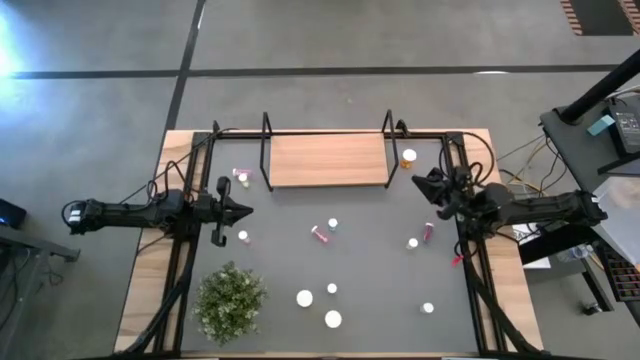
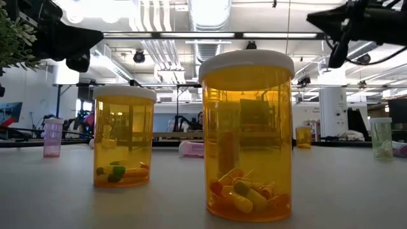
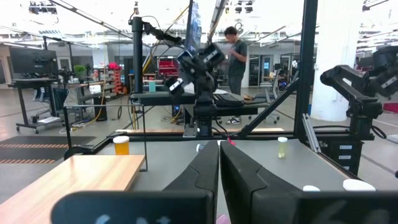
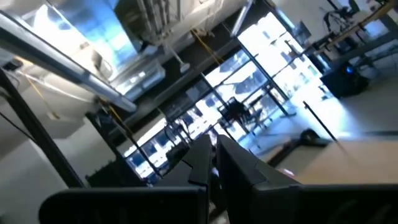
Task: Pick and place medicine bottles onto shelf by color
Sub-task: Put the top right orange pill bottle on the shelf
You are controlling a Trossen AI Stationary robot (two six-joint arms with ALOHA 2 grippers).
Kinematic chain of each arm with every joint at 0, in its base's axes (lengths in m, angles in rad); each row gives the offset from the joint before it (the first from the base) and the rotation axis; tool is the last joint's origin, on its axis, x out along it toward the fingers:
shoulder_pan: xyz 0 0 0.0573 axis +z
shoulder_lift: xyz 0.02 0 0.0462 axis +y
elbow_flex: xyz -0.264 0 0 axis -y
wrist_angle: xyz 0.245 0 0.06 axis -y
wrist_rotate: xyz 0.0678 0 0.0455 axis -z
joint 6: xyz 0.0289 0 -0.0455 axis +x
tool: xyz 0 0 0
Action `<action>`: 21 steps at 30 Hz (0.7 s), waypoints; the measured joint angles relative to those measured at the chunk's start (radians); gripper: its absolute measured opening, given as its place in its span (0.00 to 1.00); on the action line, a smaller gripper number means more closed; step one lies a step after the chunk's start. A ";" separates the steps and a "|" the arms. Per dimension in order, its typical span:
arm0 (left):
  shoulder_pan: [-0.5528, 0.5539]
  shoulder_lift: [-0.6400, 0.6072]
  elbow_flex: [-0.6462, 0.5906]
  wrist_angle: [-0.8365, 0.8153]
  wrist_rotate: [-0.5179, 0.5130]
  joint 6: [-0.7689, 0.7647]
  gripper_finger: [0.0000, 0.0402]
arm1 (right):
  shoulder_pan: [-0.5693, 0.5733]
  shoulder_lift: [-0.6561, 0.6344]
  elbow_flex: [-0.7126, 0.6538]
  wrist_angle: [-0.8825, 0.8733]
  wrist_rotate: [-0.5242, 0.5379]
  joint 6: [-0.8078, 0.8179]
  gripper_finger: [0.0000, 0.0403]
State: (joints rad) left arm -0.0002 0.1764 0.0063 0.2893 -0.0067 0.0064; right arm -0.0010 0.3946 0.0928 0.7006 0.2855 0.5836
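Left gripper [image 1: 248,210] closed beside shelf [image 1: 327,160]

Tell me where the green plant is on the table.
In the high view, the green plant stands at the table's near-left corner, below the left claw, with white-capped bottles to its right.

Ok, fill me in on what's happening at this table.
Nothing is being handled yet. The left claw and right claw are both shut and empty, hovering at the table's sides. The wooden shelf holds nothing. Small bottles lie scattered on the grey mat, with an orange bottle beside the shelf and a plant nearby.
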 joint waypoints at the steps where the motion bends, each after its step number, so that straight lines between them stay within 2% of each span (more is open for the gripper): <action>1: 0.000 0.000 0.000 0.000 0.000 0.000 0.00 | 0.000 0.000 0.014 0.000 0.000 -0.005 0.04; 10: 0.000 0.000 0.000 0.000 0.000 0.000 0.00 | 0.000 0.003 0.161 -0.003 0.006 -0.244 0.04; 21: 0.000 0.000 0.000 0.000 0.000 0.000 0.00 | 0.000 0.047 0.378 -0.070 0.004 -0.664 0.04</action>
State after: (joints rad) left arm -0.0003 0.1763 0.0063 0.2893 -0.0069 0.0067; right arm -0.0010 0.4418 0.4703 0.6310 0.2894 -0.0808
